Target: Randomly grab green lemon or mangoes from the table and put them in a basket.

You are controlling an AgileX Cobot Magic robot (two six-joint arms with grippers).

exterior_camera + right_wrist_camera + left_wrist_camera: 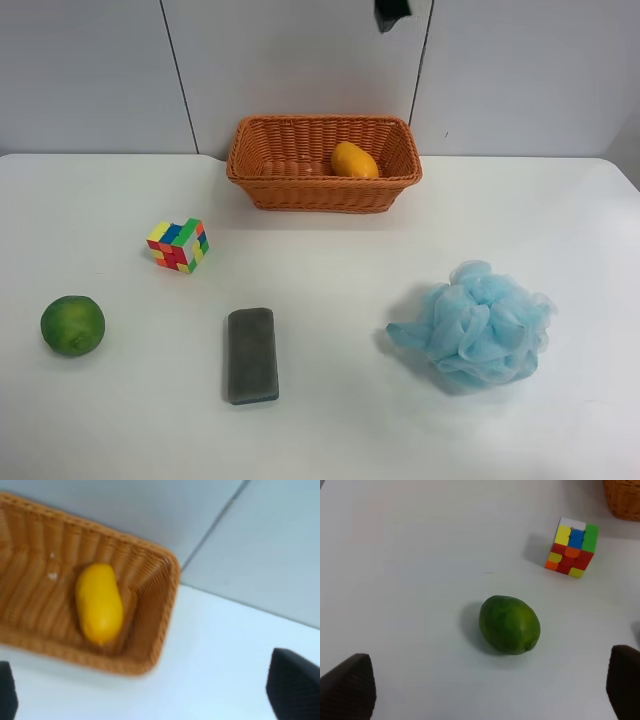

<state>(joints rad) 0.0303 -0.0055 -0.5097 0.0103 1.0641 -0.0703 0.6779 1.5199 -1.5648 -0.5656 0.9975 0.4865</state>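
Two fruits are what we look at. One is the mango (354,160). It is smooth and orange-yellow, long and a bit curved. It lies inside the basket (300,125), on the woven floor near one short end wall. The basket is orange-brown wicker with sides that lean outward, and it stands on the white worktop (340,260).

The other fruit is the green lemon (510,625). It is round and dark green, with tiny dimples in its skin and a little nub at one end. It sits on the worktop well apart from the basket. The colourful cube (571,547) stands between the two.

The right fingers (292,685) are spread wide and hold nothing. They hang over the worktop near the basket end where the mango lies. The left fingers (347,687) are spread wide and empty too, one on each side of the green lemon, and they are apart from it.

Out in front of the basket we also see a grey block (251,355) and a fluffy blue bath puff (475,325).
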